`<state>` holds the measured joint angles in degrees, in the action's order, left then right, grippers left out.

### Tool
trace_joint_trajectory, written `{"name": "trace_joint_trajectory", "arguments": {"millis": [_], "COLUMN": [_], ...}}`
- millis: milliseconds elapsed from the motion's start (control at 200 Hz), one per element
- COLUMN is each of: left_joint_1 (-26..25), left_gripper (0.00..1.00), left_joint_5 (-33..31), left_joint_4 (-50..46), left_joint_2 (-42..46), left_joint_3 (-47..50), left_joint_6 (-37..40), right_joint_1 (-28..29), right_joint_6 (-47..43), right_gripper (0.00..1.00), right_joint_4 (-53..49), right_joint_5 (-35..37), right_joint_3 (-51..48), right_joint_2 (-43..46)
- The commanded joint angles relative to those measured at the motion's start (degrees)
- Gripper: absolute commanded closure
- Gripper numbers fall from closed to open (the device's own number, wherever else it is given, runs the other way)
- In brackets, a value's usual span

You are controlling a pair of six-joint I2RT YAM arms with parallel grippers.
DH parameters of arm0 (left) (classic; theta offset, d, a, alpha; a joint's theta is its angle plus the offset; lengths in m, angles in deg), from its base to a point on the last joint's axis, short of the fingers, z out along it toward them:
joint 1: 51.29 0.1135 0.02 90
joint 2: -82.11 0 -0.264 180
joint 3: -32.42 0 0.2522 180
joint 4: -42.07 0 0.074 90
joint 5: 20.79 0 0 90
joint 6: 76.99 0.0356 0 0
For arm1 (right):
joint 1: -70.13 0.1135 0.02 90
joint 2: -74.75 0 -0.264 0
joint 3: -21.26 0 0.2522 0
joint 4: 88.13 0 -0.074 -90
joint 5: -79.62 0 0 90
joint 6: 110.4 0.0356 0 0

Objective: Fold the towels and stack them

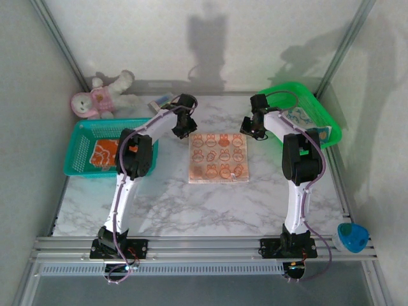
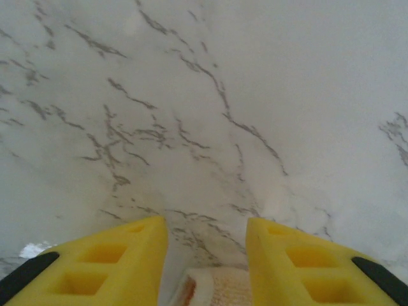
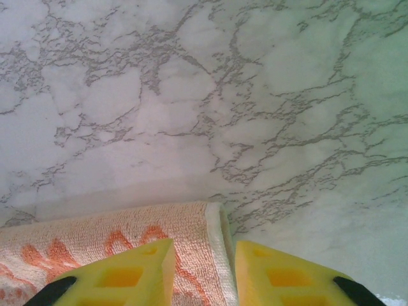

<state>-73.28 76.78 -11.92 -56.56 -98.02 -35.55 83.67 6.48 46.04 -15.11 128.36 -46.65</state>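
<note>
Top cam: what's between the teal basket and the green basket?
Top view: the peach bunny towel, flat on the marble table, with left gripper and right gripper at its far corners.

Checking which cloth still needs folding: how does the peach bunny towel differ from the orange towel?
The peach bunny towel lies spread flat on the marble table; the orange towel sits in the teal basket. The peach one is pale with orange bunnies; the orange one is bright with white marks. The peach one shows a larger face than the orange one. Both are printed cloths.
</note>
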Motion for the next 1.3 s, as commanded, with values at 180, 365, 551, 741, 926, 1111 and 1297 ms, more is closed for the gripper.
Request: {"name": "trace_joint_trajectory", "arguments": {"millis": [180, 365, 551, 741, 926, 1111, 1297], "left_joint_1": [0.03, -0.80, -1.26, -1.29, -1.16, -1.10, -0.77], "left_gripper": [0.63, 0.65, 0.78, 0.94, 1.00, 0.81, 0.64], "left_joint_5": [-0.10, 0.25, 0.03, 0.15, -0.42, -0.11, -1.72], "left_joint_4": [-2.10, -2.13, -1.72, -1.10, -1.09, -0.78, -0.60], "left_joint_2": [-1.24, -1.12, -1.55, -1.50, -1.25, -0.18, 2.02], "left_joint_3": [-0.08, 0.13, 1.19, 1.46, 1.12, 0.85, 0.76], "left_joint_6": [-2.07, -2.07, -1.95, -1.70, -1.37, -2.13, -3.67], "right_joint_1": [0.53, 0.64, 0.70, 0.76, 0.75, 0.52, 0.48], "right_joint_6": [1.16, 1.17, 1.16, 1.03, 1.04, 1.34, 2.06], "right_gripper": [0.70, 0.71, 0.70, 0.70, 0.70, 0.70, 0.70], "right_joint_4": [0.70, 0.77, 0.61, -0.08, -1.87, -3.96, -4.63], "right_joint_5": [-0.89, -0.73, -0.75, -0.55, 0.01, 0.99, 0.87], "right_joint_3": [0.21, 0.02, 0.35, 1.10, 3.09, 5.84, 6.96], "right_joint_2": [-0.62, -0.64, -0.76, -1.00, -2.15, -3.22, -4.19]}}
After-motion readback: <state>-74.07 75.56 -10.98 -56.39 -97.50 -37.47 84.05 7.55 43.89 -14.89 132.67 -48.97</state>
